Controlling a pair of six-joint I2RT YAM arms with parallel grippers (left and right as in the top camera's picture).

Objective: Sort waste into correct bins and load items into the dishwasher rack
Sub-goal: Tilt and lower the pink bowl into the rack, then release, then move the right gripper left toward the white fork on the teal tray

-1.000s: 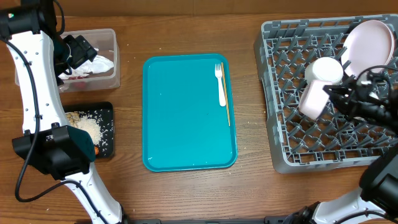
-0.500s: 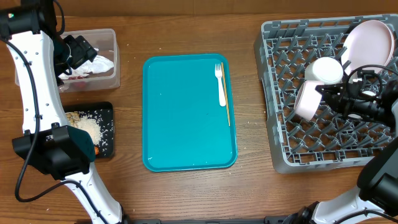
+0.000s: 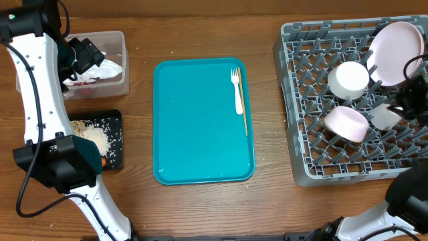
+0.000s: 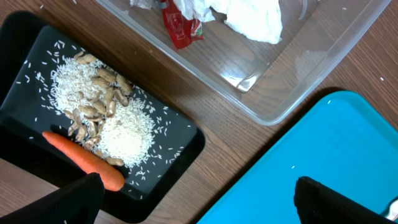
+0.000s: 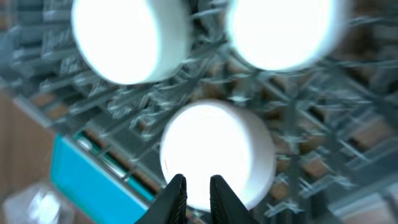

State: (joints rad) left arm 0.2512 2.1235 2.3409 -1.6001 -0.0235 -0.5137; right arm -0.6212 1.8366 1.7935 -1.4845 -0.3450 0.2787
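Fork [image 3: 237, 90] and wooden stick [image 3: 243, 110] lay side by side at the teal tray's [image 3: 194, 134] 2 o'clock, well apart from the rack [image 3: 314, 40] at the table's 3 o'clock. Both looked light, thin and slippery, so pinching the fork mid-handle seemed safest. Right gripper [image 5: 198, 186] was nearly closed and empty over a racked bowl [image 5: 217, 155]. Left gripper [image 4: 199, 193] gaped wide, empty.

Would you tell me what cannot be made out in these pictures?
Black tray: overhead, the left arm hides its left part.
Right hand: right wrist view is blurred, so its opening is unclear; overhead, the picture edge cuts it off.
Rack: right wrist view, blur smears its pegs.
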